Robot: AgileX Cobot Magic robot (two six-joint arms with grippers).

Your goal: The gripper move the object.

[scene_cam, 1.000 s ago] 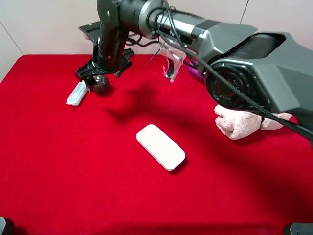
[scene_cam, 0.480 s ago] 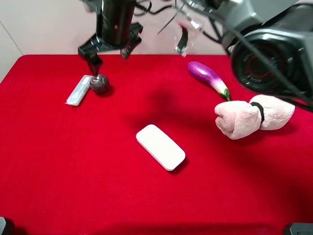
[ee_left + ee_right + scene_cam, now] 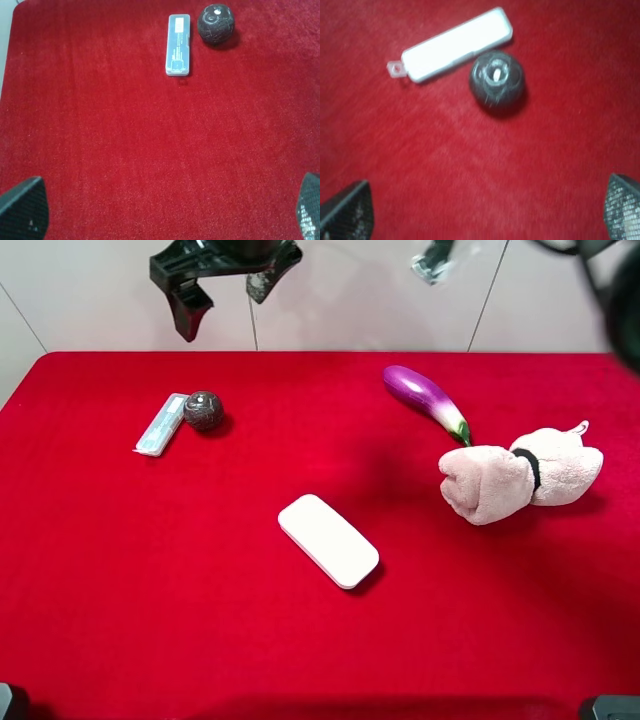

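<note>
The object, a small dark glossy ball (image 3: 203,410), rests on the red cloth beside the long side of a small clear flat case (image 3: 161,424). My right gripper (image 3: 228,290) hangs high above the ball at the back left, open and empty. In the right wrist view the ball (image 3: 497,82) lies free below, far from the spread fingertips (image 3: 345,210). The left wrist view shows the ball (image 3: 216,24) at a distance. My left gripper (image 3: 165,207) is open with nothing between its fingers.
A white rounded flat case (image 3: 328,540) lies in the middle of the red table (image 3: 150,590). A purple eggplant (image 3: 425,400) sits at the back right, with a rolled pink towel (image 3: 520,480) just in front of it.
The right gripper opened off the ball and rose straight up. The grey arm pulled out of view, uncovering the eggplant. The ball stays beside the clear case.
</note>
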